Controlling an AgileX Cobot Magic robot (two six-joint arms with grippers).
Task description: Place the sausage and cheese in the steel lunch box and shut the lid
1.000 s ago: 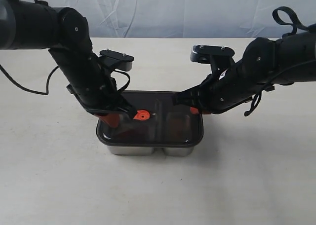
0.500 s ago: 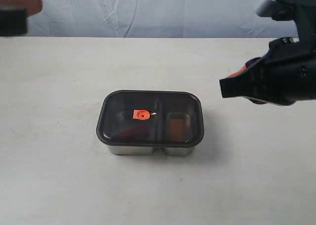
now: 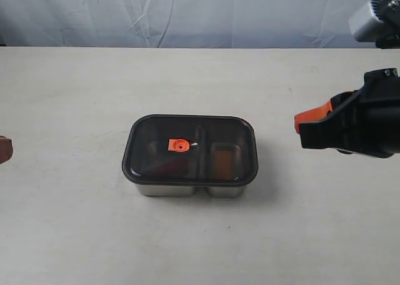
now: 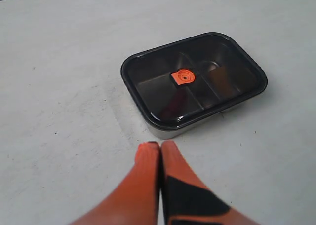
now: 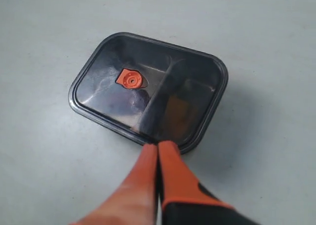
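No writing, label, brand or number could be read anywhere; the lid (image 3: pixel 190 149) carried only a plain orange tab (image 3: pixel 179 145).

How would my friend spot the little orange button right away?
Look at the middle of the pale table, where a shiny metal lunch box sits under a dark see-through lid. The button is on that lid, near its middle. It is the only bright orange spot on the box.

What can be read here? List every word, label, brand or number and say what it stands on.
No readable text anywhere: none on the lid, its orange centre tab, the steel lunch box, the left gripper or the right gripper.
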